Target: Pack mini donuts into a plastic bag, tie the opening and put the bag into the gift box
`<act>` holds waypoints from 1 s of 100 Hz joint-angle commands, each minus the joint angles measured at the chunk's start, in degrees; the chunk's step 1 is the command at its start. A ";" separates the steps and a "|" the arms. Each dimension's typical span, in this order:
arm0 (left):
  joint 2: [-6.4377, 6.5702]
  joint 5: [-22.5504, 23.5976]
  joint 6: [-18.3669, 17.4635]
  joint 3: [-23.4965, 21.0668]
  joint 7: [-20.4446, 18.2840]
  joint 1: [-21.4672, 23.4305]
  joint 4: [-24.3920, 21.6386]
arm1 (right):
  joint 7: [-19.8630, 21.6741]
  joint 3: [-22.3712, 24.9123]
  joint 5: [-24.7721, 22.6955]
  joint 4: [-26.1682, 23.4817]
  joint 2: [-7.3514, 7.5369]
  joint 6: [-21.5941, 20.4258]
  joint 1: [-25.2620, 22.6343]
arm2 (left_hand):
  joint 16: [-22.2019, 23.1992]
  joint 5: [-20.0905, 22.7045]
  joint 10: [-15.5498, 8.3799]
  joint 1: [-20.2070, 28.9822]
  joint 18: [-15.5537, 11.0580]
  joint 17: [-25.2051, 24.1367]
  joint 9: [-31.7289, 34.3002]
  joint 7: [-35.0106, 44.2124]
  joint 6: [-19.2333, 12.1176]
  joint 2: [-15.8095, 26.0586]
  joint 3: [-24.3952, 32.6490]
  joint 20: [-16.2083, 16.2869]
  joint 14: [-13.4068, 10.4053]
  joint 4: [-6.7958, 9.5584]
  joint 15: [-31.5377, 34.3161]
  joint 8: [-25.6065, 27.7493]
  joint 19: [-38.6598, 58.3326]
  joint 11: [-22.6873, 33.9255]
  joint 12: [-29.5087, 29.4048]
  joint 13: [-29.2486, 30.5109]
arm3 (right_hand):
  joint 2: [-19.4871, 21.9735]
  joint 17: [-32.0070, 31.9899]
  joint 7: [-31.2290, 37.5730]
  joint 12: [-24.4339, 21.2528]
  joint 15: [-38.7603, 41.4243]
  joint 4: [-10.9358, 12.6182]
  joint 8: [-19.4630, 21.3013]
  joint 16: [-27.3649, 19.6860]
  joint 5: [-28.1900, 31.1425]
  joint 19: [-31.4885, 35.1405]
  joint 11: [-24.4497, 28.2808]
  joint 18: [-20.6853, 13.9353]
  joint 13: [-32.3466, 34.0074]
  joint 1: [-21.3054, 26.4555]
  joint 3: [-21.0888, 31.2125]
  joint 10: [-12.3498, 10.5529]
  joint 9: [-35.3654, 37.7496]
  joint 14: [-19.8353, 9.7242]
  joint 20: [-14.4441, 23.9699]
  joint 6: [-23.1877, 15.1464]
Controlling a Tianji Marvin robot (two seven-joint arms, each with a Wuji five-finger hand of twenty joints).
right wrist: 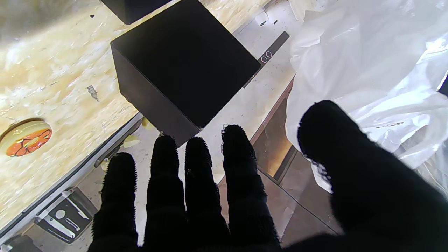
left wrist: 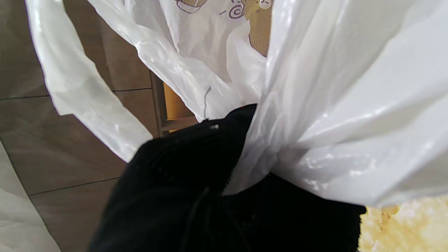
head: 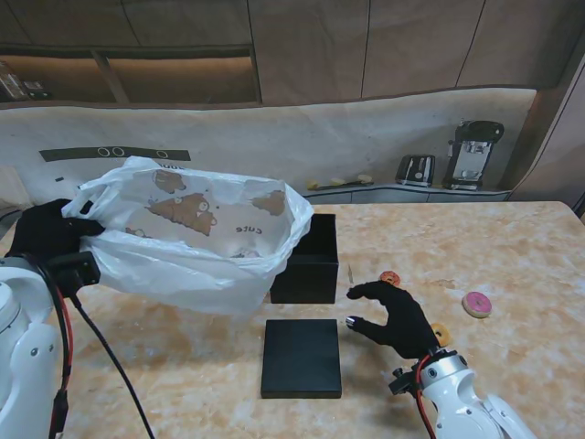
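Note:
My left hand (head: 46,233) is shut on the gathered edge of a white printed plastic bag (head: 201,240) and holds it off the table at the left, mouth open toward the right. The left wrist view shows the black glove (left wrist: 196,182) pinching the bunched bag (left wrist: 332,105). What the bag holds is hidden. The open black gift box (head: 306,261) stands just right of the bag. My right hand (head: 395,317) hovers open, fingers spread, right of the box's lid (head: 302,357). Mini donuts lie near it: an orange one (head: 390,278), a pink one (head: 476,305), one half hidden (head: 441,335).
In the right wrist view the fingers (right wrist: 196,182) point toward the gift box (right wrist: 185,70), with the bag (right wrist: 367,70) beside it and the orange donut (right wrist: 26,138) on the marbled table (head: 512,247). A printed backdrop of a kitchen with appliances (head: 471,155) hangs behind the table.

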 commanded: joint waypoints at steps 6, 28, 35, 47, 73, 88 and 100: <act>-0.69 -1.74 0.41 0.49 -0.61 1.29 -1.76 | 0.51 0.11 -0.33 -0.52 -0.42 -0.04 -0.81 | 0.16 0.64 0.23 1.04 0.88 1.13 1.15 2.14 -0.01 -2.08 2.21 -0.94 -0.12 -1.46 1.89 0.13 1.65 0.46 0.45 1.59 | 1.44 -0.46 -0.36 -2.18 -0.38 1.17 0.38 -0.43 0.32 -0.38 -0.15 -0.29 -1.02 -0.96 -0.09 -0.91 -1.39 -1.09 0.72 0.01; -1.12 -6.72 0.71 1.39 0.90 2.81 -2.23 | -0.51 1.16 -1.37 -0.78 -0.54 -0.04 -1.14 | 0.34 0.69 0.52 1.21 1.02 1.06 1.28 2.01 0.23 -2.11 2.11 -0.84 0.04 -1.50 1.87 0.11 1.72 0.42 0.51 1.62 | 1.46 -0.47 -0.39 -2.18 -0.38 1.19 0.40 -0.43 0.23 -0.42 -0.16 -0.25 -0.99 -0.95 -0.09 -0.83 -1.40 -1.09 0.70 0.01; -1.08 -7.62 0.23 1.65 1.30 3.52 -2.31 | -0.74 1.58 -1.54 -0.87 -0.58 0.02 -1.30 | 0.37 0.69 0.51 1.25 1.04 1.11 1.24 1.98 0.23 -2.12 2.07 -0.79 0.12 -1.53 1.88 0.14 1.81 0.37 0.51 1.63 | 1.44 -0.50 -0.39 -2.17 -0.39 1.19 0.40 -0.43 0.22 -0.43 -0.15 -0.28 -1.02 -0.90 -0.07 -0.83 -1.38 -1.12 0.70 0.06; -1.01 -9.80 -0.61 2.09 2.14 4.80 -2.53 | -0.92 2.10 -1.90 -0.87 -0.59 0.03 -1.44 | 0.43 0.70 0.46 1.22 1.07 1.12 1.25 1.96 0.22 -2.07 2.04 -0.75 0.07 -1.54 1.93 0.17 1.86 0.34 0.53 1.64 | 1.40 -0.46 -0.37 -2.17 -0.37 1.18 0.41 -0.42 0.25 -0.41 -0.15 -0.28 -1.07 -0.91 -0.11 -0.86 -1.35 -1.04 0.71 0.01; -1.01 -12.55 -2.43 6.04 5.03 7.23 -2.62 | -1.87 2.95 -3.00 -0.72 -0.67 0.15 -1.64 | 0.43 0.02 -0.05 1.17 0.43 0.57 0.69 1.94 -0.10 -1.38 1.54 -0.82 -0.39 -1.52 1.72 0.52 1.54 0.32 0.70 1.01 | 1.38 -0.42 -0.35 -2.16 -0.44 1.63 0.42 -0.45 0.28 -0.38 -0.13 -0.26 -1.14 0.36 0.76 -0.86 -1.37 -1.17 0.72 0.09; -1.50 -14.25 -2.97 9.16 8.27 7.70 -2.35 | -2.23 3.68 -3.68 -0.64 -0.68 0.27 -1.97 | 0.55 -0.29 -0.28 1.29 0.20 0.15 0.35 2.09 -0.30 -1.04 1.09 -0.84 -0.60 -1.43 1.52 0.70 1.24 0.40 0.79 0.67 | 1.30 -0.47 -0.35 -2.15 -0.41 2.25 0.42 -0.44 0.32 -0.41 -0.10 -0.24 -1.10 1.23 1.64 -0.88 -1.33 -1.12 0.71 0.11; -1.67 -15.94 -3.82 11.33 10.52 8.16 -2.14 | -2.38 4.37 -4.21 -0.46 -0.66 0.27 -2.20 | 0.64 -0.40 -0.42 1.28 0.14 0.09 0.26 2.18 -0.33 -0.92 0.97 -0.81 -0.77 -1.35 1.45 0.66 1.17 0.48 0.75 0.64 | 1.24 -0.47 -0.35 -2.17 -0.44 2.38 0.42 -0.46 0.35 -0.40 -0.13 -0.24 -1.15 1.20 1.73 -0.91 -1.35 -1.15 0.70 0.09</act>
